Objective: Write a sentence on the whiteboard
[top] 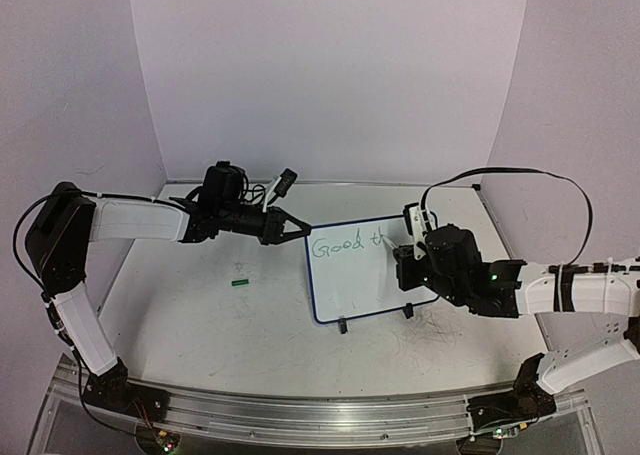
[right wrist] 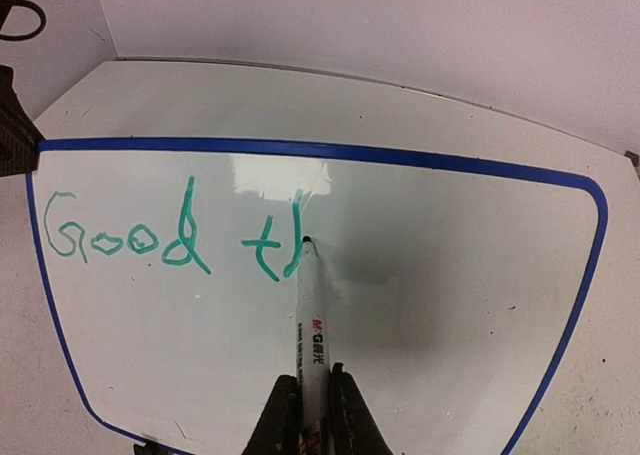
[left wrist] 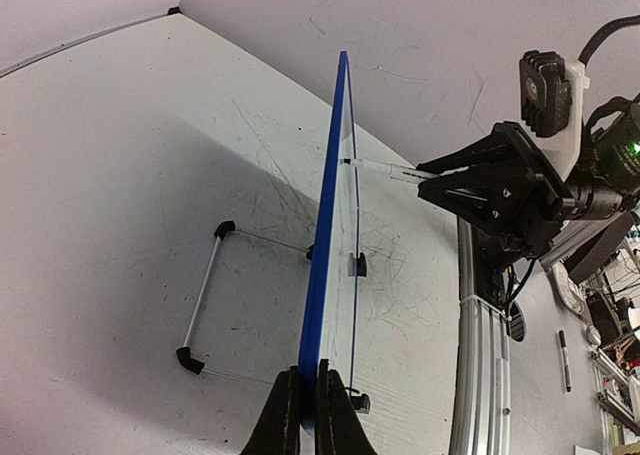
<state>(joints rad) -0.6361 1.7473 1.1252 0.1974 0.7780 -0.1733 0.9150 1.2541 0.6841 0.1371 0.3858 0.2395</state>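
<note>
White marker (right wrist: 310,325) pinched in right gripper (right wrist: 313,400), tip on whiteboard (right wrist: 450,305) | left gripper (left wrist: 307,385) clamps its edge

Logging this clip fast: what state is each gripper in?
Left gripper: closed on the edge of the blue-framed white whiteboard.
Right gripper: closed on the white-barrelled green marker.

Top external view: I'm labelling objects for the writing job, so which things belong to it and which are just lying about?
In the job: whiteboard, clamped at its edge by the left gripper; green writing reading "Good th"; marker in the right gripper.
Lying about: small green piece on the table; dark pen beyond the table, in the left wrist view.
</note>
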